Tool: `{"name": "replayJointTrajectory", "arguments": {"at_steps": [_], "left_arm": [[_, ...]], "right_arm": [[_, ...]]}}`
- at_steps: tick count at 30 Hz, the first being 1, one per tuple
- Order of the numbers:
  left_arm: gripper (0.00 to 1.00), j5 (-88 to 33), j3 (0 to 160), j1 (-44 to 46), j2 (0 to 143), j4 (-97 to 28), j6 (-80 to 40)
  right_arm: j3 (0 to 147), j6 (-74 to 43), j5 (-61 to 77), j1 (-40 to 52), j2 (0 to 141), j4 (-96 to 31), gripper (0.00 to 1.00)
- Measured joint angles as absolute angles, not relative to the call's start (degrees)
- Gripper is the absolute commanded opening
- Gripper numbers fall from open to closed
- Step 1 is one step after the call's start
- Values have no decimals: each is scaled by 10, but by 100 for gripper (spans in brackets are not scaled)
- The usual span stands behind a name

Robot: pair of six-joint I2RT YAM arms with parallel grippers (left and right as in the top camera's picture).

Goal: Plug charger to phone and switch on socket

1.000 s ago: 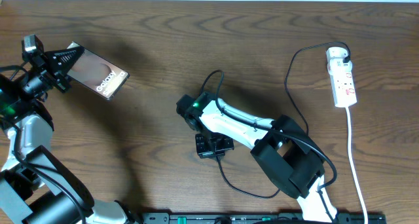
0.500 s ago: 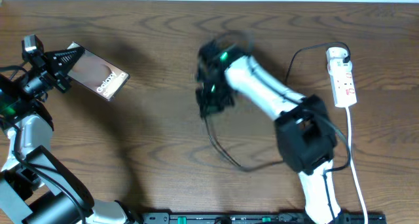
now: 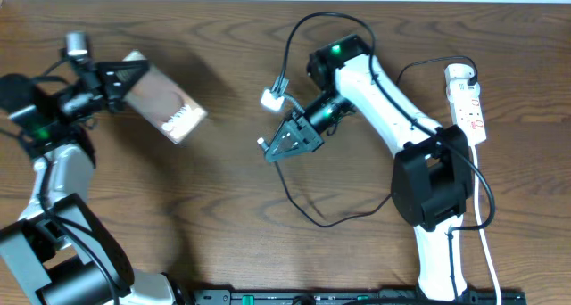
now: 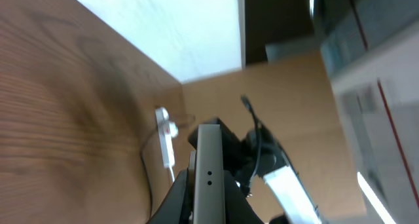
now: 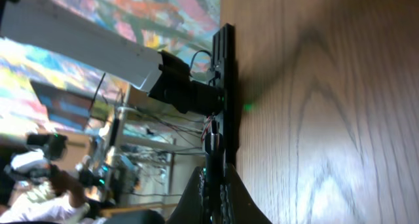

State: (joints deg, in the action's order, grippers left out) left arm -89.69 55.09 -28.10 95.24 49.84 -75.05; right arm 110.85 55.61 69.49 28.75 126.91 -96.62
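The phone (image 3: 165, 107) is a shiny grey-brown slab with white lettering, held tilted above the table's left side by my left gripper (image 3: 128, 80), which is shut on its end. In the left wrist view the phone's thin edge (image 4: 209, 165) stands between the fingers (image 4: 209, 201). My right gripper (image 3: 280, 144) is shut on the charger's black cable (image 3: 308, 211) mid-table, seen pinched in the right wrist view (image 5: 216, 191). The small white piece (image 3: 272, 98) above it is my right wrist camera. The white adapter (image 3: 458, 73) sits in the socket strip (image 3: 471, 118) at the far right.
The strip's white cord (image 3: 482, 216) runs down the right edge of the table. Slack black cable loops (image 3: 321, 20) above the right arm and below it toward the front. A black rail (image 3: 357, 296) lines the front edge.
My right arm swung from the table's middle up and back, lifting the cable. My left arm carried the phone to the right and tilted it.
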Motion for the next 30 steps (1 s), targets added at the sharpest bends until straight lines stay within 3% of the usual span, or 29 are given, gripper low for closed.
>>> {"name": "replayJointTrajectory", "arguments": {"at_steps": [8, 30], "left_arm": [[7, -897, 551, -182, 952, 499, -677], [7, -897, 551, -132, 952, 499, -662]], "right_arm": [[1108, 592, 697, 332, 1269, -949, 1], [1108, 596, 713, 332, 1269, -896, 2]]}}
